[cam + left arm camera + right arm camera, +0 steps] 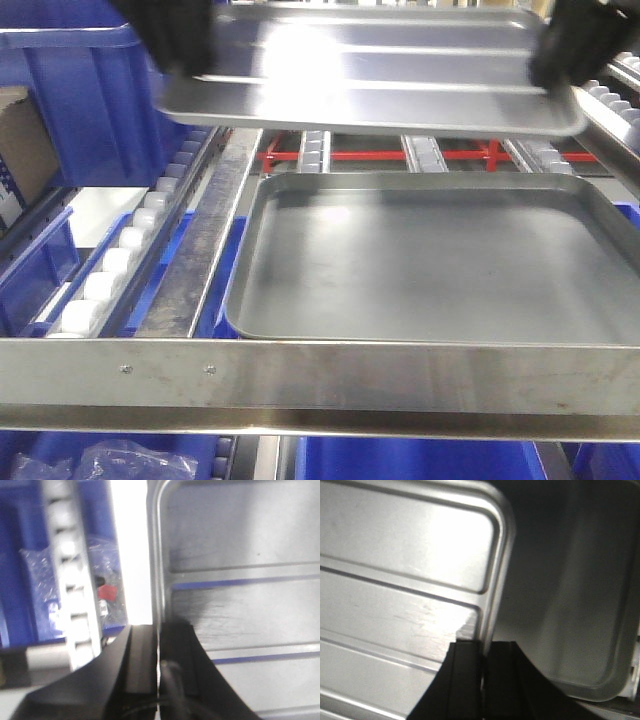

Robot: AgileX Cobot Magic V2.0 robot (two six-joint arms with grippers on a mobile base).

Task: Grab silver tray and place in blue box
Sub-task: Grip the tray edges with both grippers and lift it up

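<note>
The silver tray, shiny with two long ridges, hangs in the air at the top of the front view, above the dull grey tray. My left gripper is shut on its left rim and my right gripper is shut on its right rim. In the left wrist view the black jaws of the left gripper pinch the tray's edge. In the right wrist view the right gripper clamps the tray's rim. The blue box stands at the far left, partly cut off.
A larger dull dark-grey tray lies on the rack below the silver tray and shows in the right wrist view. A steel rail crosses the front. White roller tracks run at left. Lower blue bins sit beneath.
</note>
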